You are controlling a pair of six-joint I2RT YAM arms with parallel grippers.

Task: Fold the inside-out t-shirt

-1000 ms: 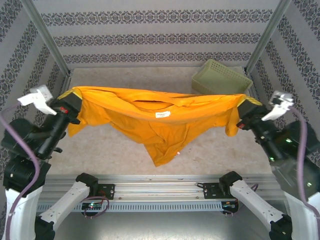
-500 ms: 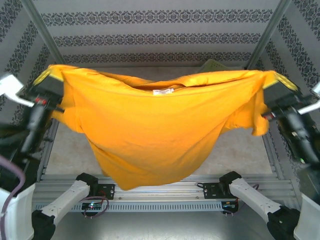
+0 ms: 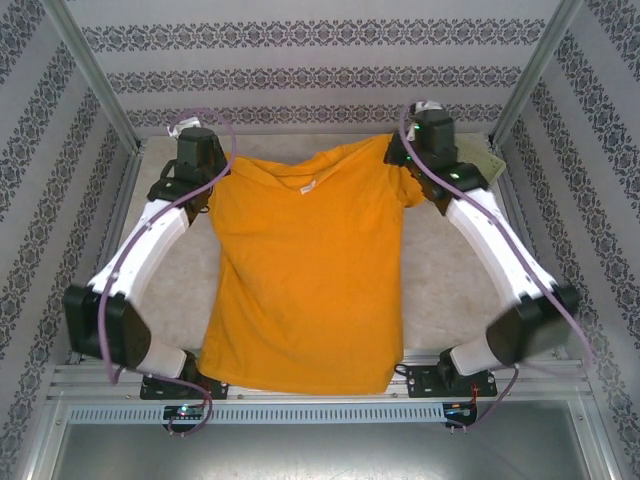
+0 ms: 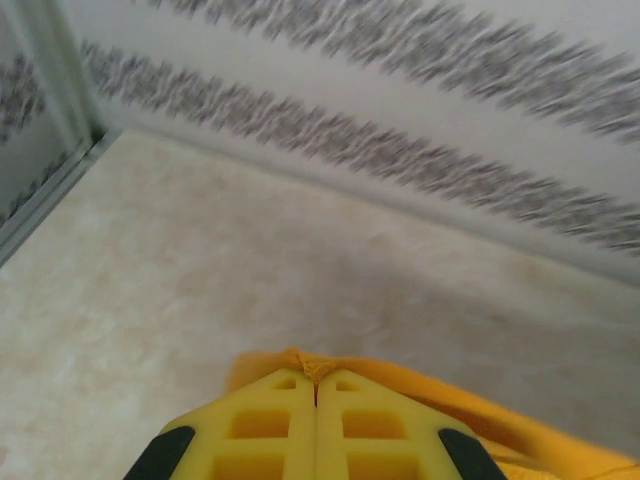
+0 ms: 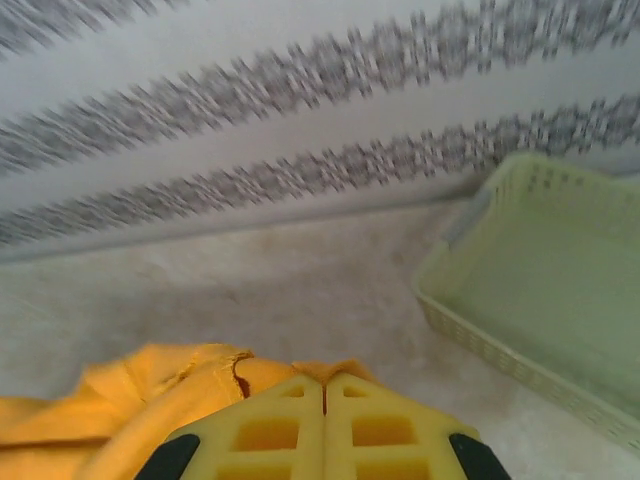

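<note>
The orange inside-out t-shirt (image 3: 305, 290) lay spread on the table (image 3: 445, 270), its collar between the two grippers and its body running back from them toward the arm bases, where the hem lapped over the metal rail (image 3: 520, 378) at the table's near edge. The left gripper (image 4: 316, 372) and the right gripper (image 5: 323, 382) each had yellow jaws pressed together on a pinch of the shirt at the tips. From overhead, those tips were hard to separate from the bunched shoulders. A small white label (image 3: 307, 185) showed at the neckline, its wording too small to read. The pale green basket (image 5: 545, 290) sat just beyond and to the right of the right gripper. The frame edge cut it off in the wrist view, and the right arm largely hid it from above. The patterned walls in both wrist views were smeared by blur. Bare tabletop lay ahead of the left gripper up to the back wall and to a corner post on its left, while the right gripper had a shorter stretch before the wall. Both arms reached far forward, elbows bowed outward at the table's sides and forearms angling inward to the shirt's shoulders.
</note>
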